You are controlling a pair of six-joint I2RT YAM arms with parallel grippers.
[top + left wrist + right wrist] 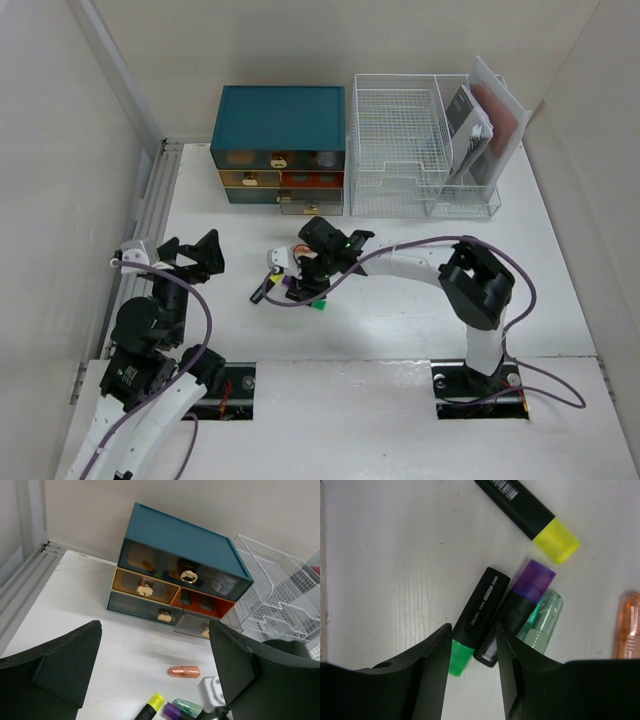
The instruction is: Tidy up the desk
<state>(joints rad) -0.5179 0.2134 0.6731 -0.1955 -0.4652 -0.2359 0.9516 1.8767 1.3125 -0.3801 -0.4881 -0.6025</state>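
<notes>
A large, flat, matte white desk [560, 300] fills the space between pale walls. Its near edge, which has two rectangular cut-outs [240, 395], faces the arm bases, and its far edge meets the back wall. Whether it is longer from left to right or from near to far cannot be told. At the far right corner is a white wire-mesh rack [395, 125] with papers [480, 125] standing in its right compartment. Just left of the rack on the far edge is a teal drawer box [280, 115]. Its lower right drawer [192, 626] is pulled partly out, and the contents are too dim to make out. The left gripper [155, 627] hangs near the left edge, fingers spread wide and holding nothing. Mid-desk, the right gripper [474, 630] is spread astride the capped end of a green highlighter [480, 607]; contact cannot be judged. A purple highlighter [532, 582] lies against the green one, with a yellow highlighter [530, 512] near them. A clear mint cap [542, 620] and a copper tube [183, 671] lie close by.
</notes>
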